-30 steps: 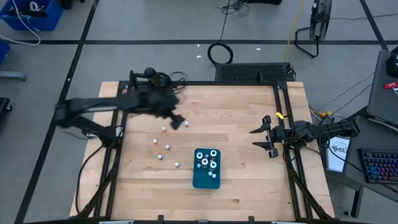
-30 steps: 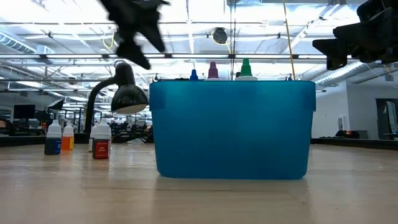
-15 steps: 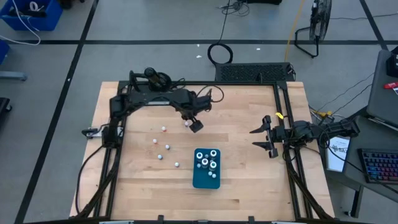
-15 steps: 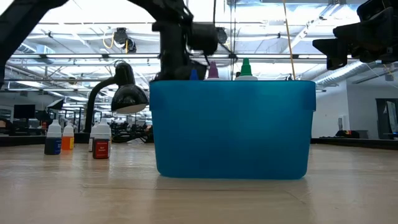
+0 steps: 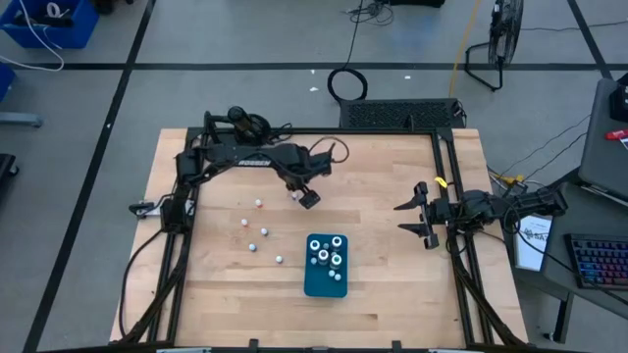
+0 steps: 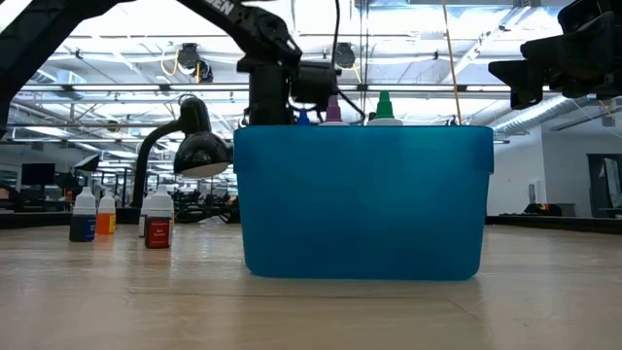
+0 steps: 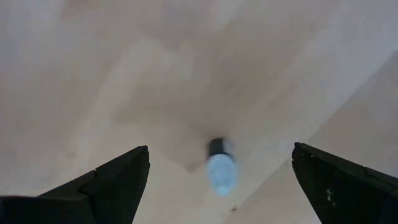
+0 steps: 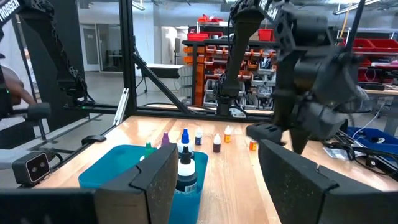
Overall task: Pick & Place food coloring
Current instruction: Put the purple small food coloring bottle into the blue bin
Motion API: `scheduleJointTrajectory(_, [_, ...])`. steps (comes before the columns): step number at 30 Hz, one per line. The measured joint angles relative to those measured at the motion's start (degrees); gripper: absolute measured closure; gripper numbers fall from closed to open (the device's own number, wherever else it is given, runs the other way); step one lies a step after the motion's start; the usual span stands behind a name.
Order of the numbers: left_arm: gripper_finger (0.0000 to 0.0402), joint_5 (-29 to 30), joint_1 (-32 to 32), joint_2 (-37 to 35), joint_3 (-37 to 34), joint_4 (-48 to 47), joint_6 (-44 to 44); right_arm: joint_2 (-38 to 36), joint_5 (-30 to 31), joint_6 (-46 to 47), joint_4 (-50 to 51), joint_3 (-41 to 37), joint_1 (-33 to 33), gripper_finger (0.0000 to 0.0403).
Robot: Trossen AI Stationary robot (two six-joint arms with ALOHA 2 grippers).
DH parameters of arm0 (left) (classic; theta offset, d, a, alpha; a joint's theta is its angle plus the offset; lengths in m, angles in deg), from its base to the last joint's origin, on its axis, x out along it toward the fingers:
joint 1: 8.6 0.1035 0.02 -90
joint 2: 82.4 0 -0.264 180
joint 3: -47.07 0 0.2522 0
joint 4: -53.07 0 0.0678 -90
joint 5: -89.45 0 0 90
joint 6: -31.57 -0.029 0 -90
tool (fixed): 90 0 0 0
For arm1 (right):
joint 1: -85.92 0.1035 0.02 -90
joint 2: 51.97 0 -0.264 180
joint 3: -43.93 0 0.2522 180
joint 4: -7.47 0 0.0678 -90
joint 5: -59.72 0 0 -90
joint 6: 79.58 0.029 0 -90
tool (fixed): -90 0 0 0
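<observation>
Since a second ago my left arm has come down lower, and the left gripper [image 5: 307, 198] now hangs over the middle of the table [image 5: 392, 284], fingers spread wide, straight above one loose bottle [image 7: 220, 169] that it does not touch. From the tray [image 5: 324, 281], that gripper sits at about eleven o'clock. Several food coloring bottles [image 5: 328, 253] already stand upright in the teal tray (white caps showing from above), while five more loose bottles [image 5: 257, 229] are scattered on the bare wood toward nine and ten o'clock of it. My right gripper [image 5: 415, 215] waits at three o'clock near the table's right edge, fingers partly apart, holding nothing. Nothing stands between the left gripper and the bottle below it.
</observation>
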Motion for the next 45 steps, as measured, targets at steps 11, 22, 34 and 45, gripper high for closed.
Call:
scheduleJointTrajectory(11, [0.0011, -2.7, 0.0, 0.0, -9.4, 11.1, -1.2, 0.0, 0.0, 0.0, 0.0, 0.0, 0.0, 0.019])
scheduleJointTrajectory(22, [0.0011, -2.2, -0.4, 0.0, -9.6, 11.1, -1.7, 0.0, 0.0, 0.0, 0.0, 0.1, 0.0, 0.0191])
scheduleJointTrajectory(34, [0.0011, -4.8, -0.5, -0.4, -9.3, 8.5, -1.5, 0.0, 0.0, 0.0, 0.0, 0.0, 0.0, 0.019])
scheduleJointTrajectory(45, [0.0011, -0.9, 0.5, -1.4, -9.1, 9.8, -2.9, 0.0, 0.0, 0.0, 0.0, 0.0, 0.0, 0.019])
